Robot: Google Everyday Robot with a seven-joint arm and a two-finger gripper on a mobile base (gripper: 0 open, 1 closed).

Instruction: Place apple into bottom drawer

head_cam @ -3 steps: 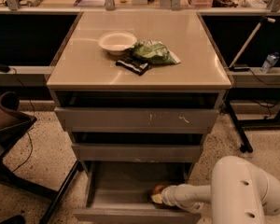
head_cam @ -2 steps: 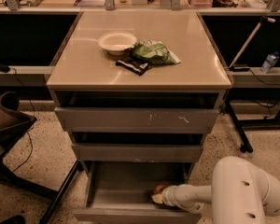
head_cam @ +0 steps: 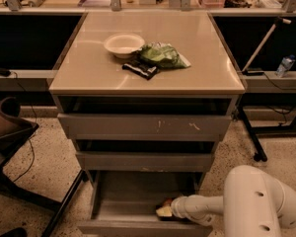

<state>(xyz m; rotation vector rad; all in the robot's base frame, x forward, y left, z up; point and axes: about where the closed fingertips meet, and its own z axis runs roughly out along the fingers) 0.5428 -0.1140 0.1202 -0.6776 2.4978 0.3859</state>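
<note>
The bottom drawer (head_cam: 123,209) of the grey cabinet is pulled out, a wide shallow tray near the floor. My white arm reaches down into it from the lower right. The gripper (head_cam: 164,209) sits low inside the drawer at its right side. A small reddish patch at the gripper's tip looks like the apple (head_cam: 163,212), close to the drawer floor. The arm's end hides most of it.
On the cabinet top stand a white bowl (head_cam: 123,44), a green bag (head_cam: 162,55) and a dark packet (head_cam: 140,68). The top drawer (head_cam: 143,125) and middle drawer (head_cam: 143,160) stick out slightly. A chair (head_cam: 10,132) is at left, a bottle (head_cam: 284,65) at right.
</note>
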